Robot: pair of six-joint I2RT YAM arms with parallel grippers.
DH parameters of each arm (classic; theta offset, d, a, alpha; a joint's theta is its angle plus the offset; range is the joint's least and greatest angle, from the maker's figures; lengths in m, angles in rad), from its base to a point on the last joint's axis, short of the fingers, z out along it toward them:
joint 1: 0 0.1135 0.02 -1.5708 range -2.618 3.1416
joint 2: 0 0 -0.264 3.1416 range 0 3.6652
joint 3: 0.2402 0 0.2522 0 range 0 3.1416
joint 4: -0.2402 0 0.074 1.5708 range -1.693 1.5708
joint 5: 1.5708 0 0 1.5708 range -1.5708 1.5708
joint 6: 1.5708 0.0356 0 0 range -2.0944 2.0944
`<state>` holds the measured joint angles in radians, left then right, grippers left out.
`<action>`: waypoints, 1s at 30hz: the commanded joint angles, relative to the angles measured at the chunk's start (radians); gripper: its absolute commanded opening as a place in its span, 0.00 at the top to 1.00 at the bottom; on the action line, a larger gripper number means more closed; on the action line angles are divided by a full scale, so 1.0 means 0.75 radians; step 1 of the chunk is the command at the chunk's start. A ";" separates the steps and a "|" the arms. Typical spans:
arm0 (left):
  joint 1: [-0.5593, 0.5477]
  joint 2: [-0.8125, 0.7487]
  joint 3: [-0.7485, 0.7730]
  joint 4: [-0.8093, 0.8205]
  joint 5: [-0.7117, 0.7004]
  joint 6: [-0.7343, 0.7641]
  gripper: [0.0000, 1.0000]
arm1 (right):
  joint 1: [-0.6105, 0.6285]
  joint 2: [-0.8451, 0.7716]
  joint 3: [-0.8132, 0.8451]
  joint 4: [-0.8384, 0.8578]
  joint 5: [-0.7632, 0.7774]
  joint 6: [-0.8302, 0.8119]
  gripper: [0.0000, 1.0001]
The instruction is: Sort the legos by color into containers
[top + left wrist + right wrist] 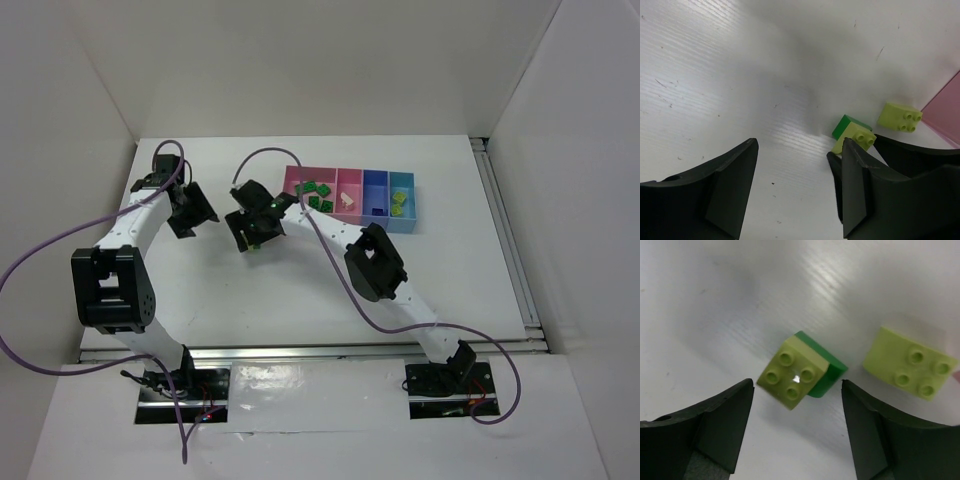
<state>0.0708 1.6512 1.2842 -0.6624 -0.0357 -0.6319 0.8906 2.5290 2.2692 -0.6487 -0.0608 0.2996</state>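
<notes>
A yellow-green lego stacked on a dark green lego (796,372) lies on the white table just ahead of my open, empty right gripper (796,407). A second yellow-green lego (910,363) lies to its right. Both show in the left wrist view, the stack (854,134) and the single brick (900,116). My left gripper (799,165) is open and empty over bare table to their left. In the top view the left gripper (190,210) and right gripper (255,228) sit left of the bins. Several dark green legos (315,192) lie in the wide pink bin (296,172).
A beige lego (347,200) lies in the narrow pink bin (349,173). Yellow-green legos (399,202) lie in the light blue bin (402,176). The blue bin (375,175) stands between them. A pink bin corner (947,112) shows at the right. White walls enclose the table.
</notes>
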 commanded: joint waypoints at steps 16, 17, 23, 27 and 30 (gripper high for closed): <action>0.008 -0.019 -0.023 0.051 0.119 0.045 0.29 | 0.023 -0.271 -0.275 0.086 0.333 0.003 0.26; 0.008 -0.019 -0.023 0.051 0.119 0.045 0.29 | 0.023 -0.233 -0.252 0.086 0.333 0.003 0.24; 0.008 -0.032 -0.023 0.051 0.119 0.045 0.29 | 0.036 -0.151 -0.142 0.073 0.355 -0.023 0.22; 0.008 -0.032 -0.023 0.051 0.119 0.057 0.29 | 0.003 -0.106 -0.093 0.104 0.349 -0.023 0.22; 0.008 -0.032 -0.023 0.051 0.119 0.057 0.30 | -0.026 -0.059 -0.023 0.104 0.286 -0.035 0.26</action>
<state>0.0708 1.6512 1.2709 -0.6346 0.0437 -0.6044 0.8978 2.4451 2.1899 -0.6193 0.1818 0.2886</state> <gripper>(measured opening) 0.706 0.747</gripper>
